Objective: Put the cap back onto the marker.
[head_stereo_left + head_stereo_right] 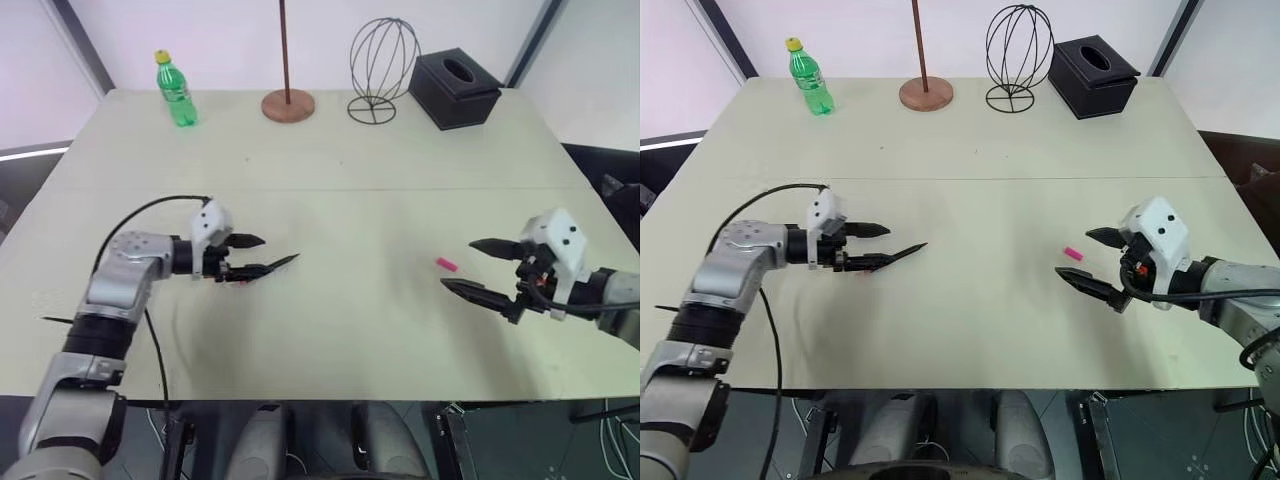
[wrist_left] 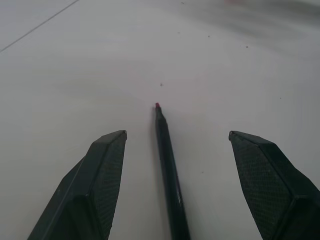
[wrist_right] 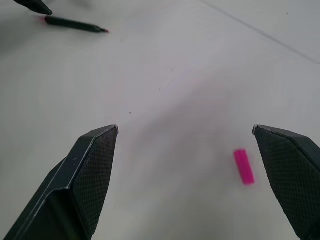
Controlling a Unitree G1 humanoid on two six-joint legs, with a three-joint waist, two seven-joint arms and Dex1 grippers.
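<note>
Starting at the left side of the table (image 1: pixel 330 330): the left gripper (image 1: pixel 262 254) is seen low over the surface with its two black fingers spread wide, nothing pinched. The marker (image 2: pixel 167 165) is lying flat on the table right in the gap between those fingers, running along the same line the gripper points, its small red tip (image 2: pixel 157 105) poking out past the fingertips. In the left wrist view no contact between either finger and the marker can be made out; a clear strip of table is visible on both sides of it.

Moving right, a big bare stretch of table is crossed before the cap (image 1: pixel 446 264) turns up, a little pink piece lying on its side, well apart from the marker.

Just to the right of it the right gripper (image 1: pixel 470 266) is found, fingers also spread wide and empty. The cap is sitting on the table roughly between the fingertips, closer to one finger (image 3: pixel 292 170) than the other in the right wrist view, not touched by either.
</note>
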